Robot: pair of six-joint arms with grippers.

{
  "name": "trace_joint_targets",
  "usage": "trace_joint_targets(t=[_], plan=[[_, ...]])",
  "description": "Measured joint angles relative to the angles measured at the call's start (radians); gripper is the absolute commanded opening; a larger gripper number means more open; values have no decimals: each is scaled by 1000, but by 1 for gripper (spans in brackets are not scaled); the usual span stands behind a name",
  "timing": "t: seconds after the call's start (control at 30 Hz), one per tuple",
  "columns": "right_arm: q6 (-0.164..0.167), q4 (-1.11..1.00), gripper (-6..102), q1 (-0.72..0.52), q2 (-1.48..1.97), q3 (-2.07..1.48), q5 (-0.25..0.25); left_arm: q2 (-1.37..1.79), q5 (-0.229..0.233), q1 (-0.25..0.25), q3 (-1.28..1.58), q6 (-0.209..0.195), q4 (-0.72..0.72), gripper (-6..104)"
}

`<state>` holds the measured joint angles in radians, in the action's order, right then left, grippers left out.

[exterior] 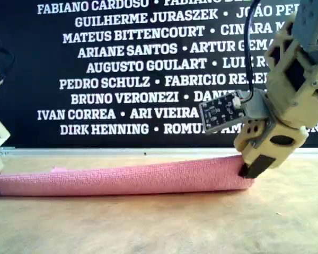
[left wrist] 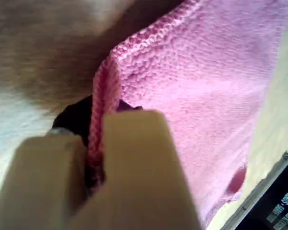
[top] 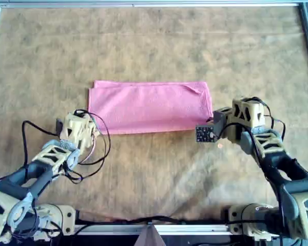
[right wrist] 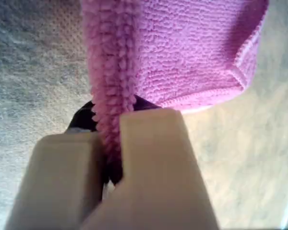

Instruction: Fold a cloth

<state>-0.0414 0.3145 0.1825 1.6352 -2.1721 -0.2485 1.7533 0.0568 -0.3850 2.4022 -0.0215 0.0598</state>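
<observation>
- Cloth [top: 151, 106]: pink terry fabric, which I see folded into a long rectangle lying flat near the middle of the brown table covering [top: 154, 41] in the overhead view.
- Cloth, exterior view [exterior: 122, 177]: I read it as a low pink band along the table, running from the exterior view's left edge to the gripper at the exterior view's right.
- Left gripper [top: 90, 128]: my left arm reaches to the cloth's lower left corner in the overhead view; its jaws are pressed together on the folded edge.
- Left wrist view: the cloth's doubled edge [left wrist: 103, 105] runs down between the two beige fingers [left wrist: 139, 163] of the left gripper [left wrist: 96, 163] and is pinched there; the rest of the fabric spreads away beyond them.
- Right gripper [top: 211, 123]: my right arm meets the cloth's lower right corner in the overhead view, jaws clamped on the edge.
- Right wrist view: a thick fuzzy fold of cloth [right wrist: 110, 72] passes between the fingers [right wrist: 153, 158] of the right gripper [right wrist: 113, 158], gripped tight; a hemmed corner lies just beyond on the table.
- Right gripper, exterior view [exterior: 252, 166]: I see it touching the cloth's end, low over the table.
</observation>
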Motion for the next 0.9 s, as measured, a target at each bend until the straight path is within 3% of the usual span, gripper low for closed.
trace_joint_targets(t=[0.23,0.33,0.73,0.9], plan=[[-2,0,41,-23,0,-54,12,5,8,0,11,-6,0,48],[3,0,49,-15,0,-80,15,15,8,0,55,2,-2,59],[3,0,50,-15,66,-189,15,288,17,0,258,0,0,81],[3,0,50,-21,262,-302,15,476,86,0,348,0,0,82]])
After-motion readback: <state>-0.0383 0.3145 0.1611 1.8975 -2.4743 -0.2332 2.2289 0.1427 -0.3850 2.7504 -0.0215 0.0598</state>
